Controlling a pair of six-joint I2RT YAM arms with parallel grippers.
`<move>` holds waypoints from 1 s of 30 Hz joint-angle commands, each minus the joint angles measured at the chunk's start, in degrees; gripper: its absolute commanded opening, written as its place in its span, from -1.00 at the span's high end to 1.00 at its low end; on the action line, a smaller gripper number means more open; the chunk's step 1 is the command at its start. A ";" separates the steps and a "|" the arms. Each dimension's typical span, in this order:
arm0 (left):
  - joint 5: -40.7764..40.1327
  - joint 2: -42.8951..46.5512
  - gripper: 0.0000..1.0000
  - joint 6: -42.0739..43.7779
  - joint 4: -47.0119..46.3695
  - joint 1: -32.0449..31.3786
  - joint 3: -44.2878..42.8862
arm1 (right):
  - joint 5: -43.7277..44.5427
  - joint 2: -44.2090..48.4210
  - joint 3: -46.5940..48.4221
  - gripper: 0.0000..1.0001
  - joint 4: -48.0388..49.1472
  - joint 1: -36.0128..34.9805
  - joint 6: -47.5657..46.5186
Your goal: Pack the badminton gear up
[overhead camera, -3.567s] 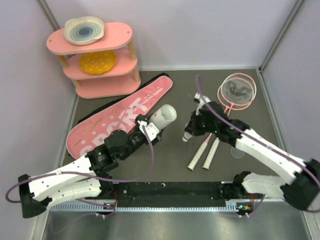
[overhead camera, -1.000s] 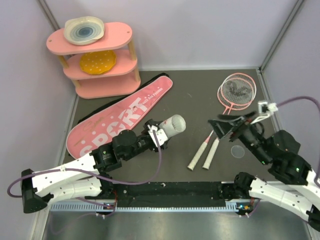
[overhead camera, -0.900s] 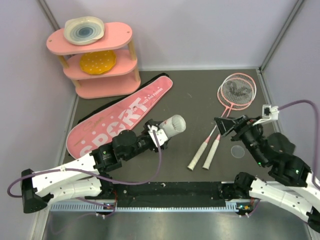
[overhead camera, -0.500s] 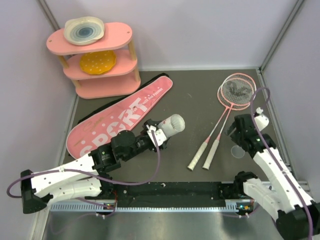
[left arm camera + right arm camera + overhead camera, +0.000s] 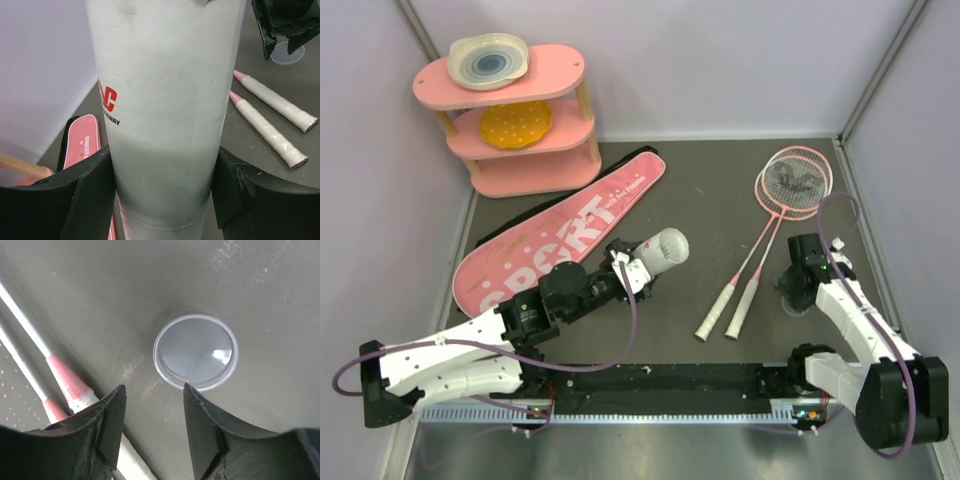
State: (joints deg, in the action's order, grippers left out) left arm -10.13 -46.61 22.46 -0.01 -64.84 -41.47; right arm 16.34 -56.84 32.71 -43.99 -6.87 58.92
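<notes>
My left gripper (image 5: 625, 272) (image 5: 162, 187) is shut on the white cylindrical tube (image 5: 662, 247) (image 5: 160, 100), which it holds tilted above the table by its lower end. The long pink SPORT racket bag (image 5: 560, 235) (image 5: 82, 145) lies to the left. Two pink-framed rackets (image 5: 796, 182) lie side by side, their white handles (image 5: 730, 310) (image 5: 67, 382) (image 5: 270, 107) pointing toward me. My right gripper (image 5: 794, 292) (image 5: 154, 395) stands open, pointing down just above a small clear round lid (image 5: 797, 304) (image 5: 196, 351) right of the handles. Nothing is between its fingers.
A pink three-tier shelf (image 5: 525, 165) with plates stands at the back left corner. Walls close in the left, back and right sides. The racket handles lie a short way left of my right gripper.
My right arm has come down from a raised pose to the clear lid on the table, and its jaws have opened. The left arm still holds the tube in place.
</notes>
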 commanded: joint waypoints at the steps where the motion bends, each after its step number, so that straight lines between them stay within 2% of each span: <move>1: -0.07 0.91 0.60 0.48 -5.44 -0.38 -1.59 | -0.78 -3.70 0.87 0.05 6.27 2.48 -1.70; 8: -0.24 0.38 0.60 0.48 -5.61 -0.46 -1.50 | -1.13 -9.24 0.69 0.12 10.67 4.50 -2.92; 15: -0.50 0.64 0.60 0.66 -5.70 -0.55 -1.42 | -1.40 -14.43 0.16 0.34 12.26 5.12 -1.61; 16: -0.77 0.56 0.60 0.74 -5.70 -0.55 -1.33 | -1.48 -14.88 0.08 0.48 12.26 5.12 -1.26; 18: -0.68 0.38 0.60 0.92 -5.79 -0.55 -1.33 | -2.10 -16.10 -0.28 0.61 12.69 5.20 -0.38; 19: -0.59 0.29 0.60 0.83 -5.79 -0.55 -1.33 | -2.71 -16.72 -0.36 0.81 12.87 5.12 -0.38; 21: -0.33 0.21 0.60 0.75 -5.70 -0.55 -1.42 | -3.50 -17.69 -0.37 0.98 13.05 5.12 -0.73; 25: -0.59 -0.06 0.60 0.74 -5.79 -0.55 -1.24 | -5.61 -17.44 0.51 1.00 13.75 5.12 -5.37; 26: -0.94 -0.23 0.60 1.09 -5.79 -0.55 -1.15 | -6.75 -16.56 1.30 1.00 13.67 5.03 -9.04; 30: -1.21 -1.20 0.60 1.27 -5.79 -0.64 -1.24 | -9.91 -8.31 2.01 1.00 13.40 5.12 -16.71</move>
State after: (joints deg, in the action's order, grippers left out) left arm -10.46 -47.20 22.59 -0.25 -65.06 -41.47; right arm 11.66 -71.83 34.50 -30.83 -2.09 51.07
